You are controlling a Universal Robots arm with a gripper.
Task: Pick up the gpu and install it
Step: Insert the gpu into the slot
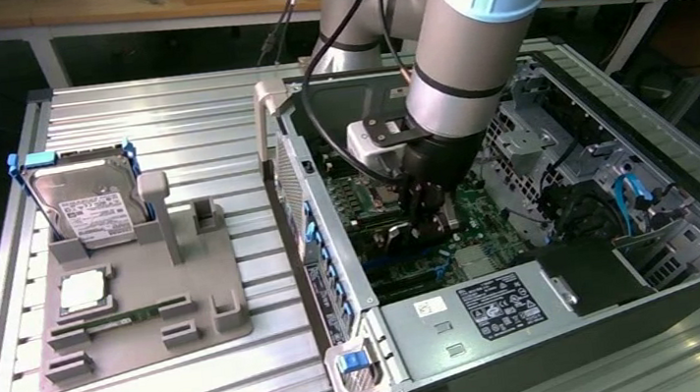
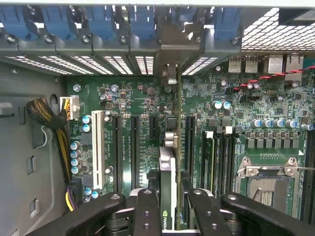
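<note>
Black fingers (image 2: 146,211) clamped on the thin black gpu card (image 2: 167,172) should hold it square over the green motherboard (image 2: 142,105).

The arm (image 1: 479,28) comes in at the top centre of the exterior view and slopes down toward the middle of the frame, a thick grey tube with a light-blue cap at its upper end. Below a black band, the dark gripper (image 1: 431,211) points downward at the frame's centre. Its black fingers (image 2: 146,212) are clamped on the graphics card (image 2: 167,169), held edge-on between them.
</note>
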